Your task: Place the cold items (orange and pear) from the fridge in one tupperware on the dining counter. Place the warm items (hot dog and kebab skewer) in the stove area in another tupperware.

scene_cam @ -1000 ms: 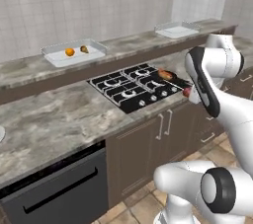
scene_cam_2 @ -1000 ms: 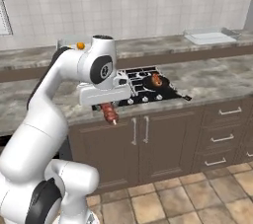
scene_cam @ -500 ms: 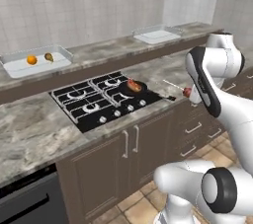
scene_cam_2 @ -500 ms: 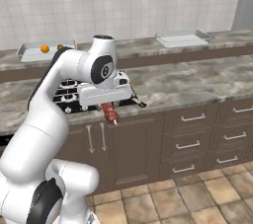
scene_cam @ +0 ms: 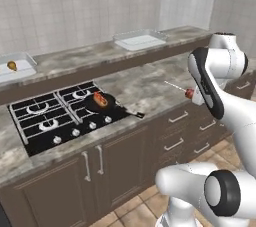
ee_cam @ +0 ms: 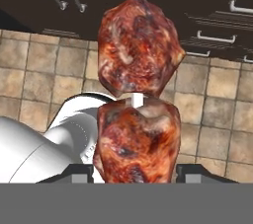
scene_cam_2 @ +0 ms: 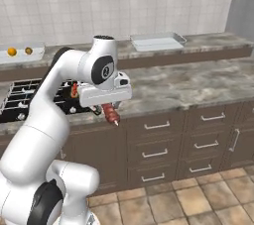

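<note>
Marble-grey kitchen table [scene_cam: 150, 83] runs along a tiled wall as the base has rolled rightward along it: the black gas stove [scene_cam: 60, 113], centred in the left base view a second ago, now sits toward the left edge. At the middle of it all, the kebab skewer of two browned meat chunks on a thin white stick [ee_cam: 136, 104] hangs clear of the table, out in front of the brown cabinet drawers [scene_cam_2: 163, 142], with the white arm's gripper [scene_cam_2: 110, 111] carrying it, jaws clamped on its lower chunk. Left behind, the reddish hot dog [scene_cam: 100, 100] lies in a small black frying pan [scene_cam: 102, 103] on the stove. Ahead on the raised back counter waits a clear, shallow tupperware tray [scene_cam_2: 158, 41], likely the warm items' destination; the other tupperware tray [scene_cam_2: 20, 53] holds the orange [scene_cam_2: 12, 51] and a small brownish fruit [scene_cam_2: 29, 50] beside it, probably the pear.
</note>
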Controlling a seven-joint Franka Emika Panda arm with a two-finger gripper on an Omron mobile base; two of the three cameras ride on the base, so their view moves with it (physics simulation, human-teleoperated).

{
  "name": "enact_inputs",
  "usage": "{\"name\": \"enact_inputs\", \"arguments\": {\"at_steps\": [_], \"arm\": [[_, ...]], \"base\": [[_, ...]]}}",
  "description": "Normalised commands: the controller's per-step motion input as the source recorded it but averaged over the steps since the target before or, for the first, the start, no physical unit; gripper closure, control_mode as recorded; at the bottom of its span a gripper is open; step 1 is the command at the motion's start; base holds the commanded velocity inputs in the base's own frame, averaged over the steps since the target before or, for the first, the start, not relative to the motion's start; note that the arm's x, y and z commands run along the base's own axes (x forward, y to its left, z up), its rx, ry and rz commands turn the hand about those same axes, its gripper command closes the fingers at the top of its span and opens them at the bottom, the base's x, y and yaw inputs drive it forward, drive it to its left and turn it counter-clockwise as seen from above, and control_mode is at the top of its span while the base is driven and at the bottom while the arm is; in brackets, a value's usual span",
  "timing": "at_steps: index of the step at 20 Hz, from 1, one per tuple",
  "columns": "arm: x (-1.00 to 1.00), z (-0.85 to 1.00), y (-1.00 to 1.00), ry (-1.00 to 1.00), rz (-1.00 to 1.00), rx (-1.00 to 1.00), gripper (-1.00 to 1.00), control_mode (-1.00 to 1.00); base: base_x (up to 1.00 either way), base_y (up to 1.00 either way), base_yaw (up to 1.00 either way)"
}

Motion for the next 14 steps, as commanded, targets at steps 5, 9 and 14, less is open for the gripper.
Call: {"name": "enact_inputs", "arguments": {"at_steps": [5, 9, 14], "arm": [[0.0, 0.0, 0.0, 0.0, 0.0, 0.0, 1.0, 1.0], [0.0, 0.0, 0.0, 0.0, 0.0, 0.0, 1.0, 1.0], [0.0, 0.0, 0.0, 0.0, 0.0, 0.0, 1.0, 1.0]], "base": [[0.21, -0.83, 0.06], [0.24, -0.81, 0.1], [0.31, -0.75, 0.23]]}}
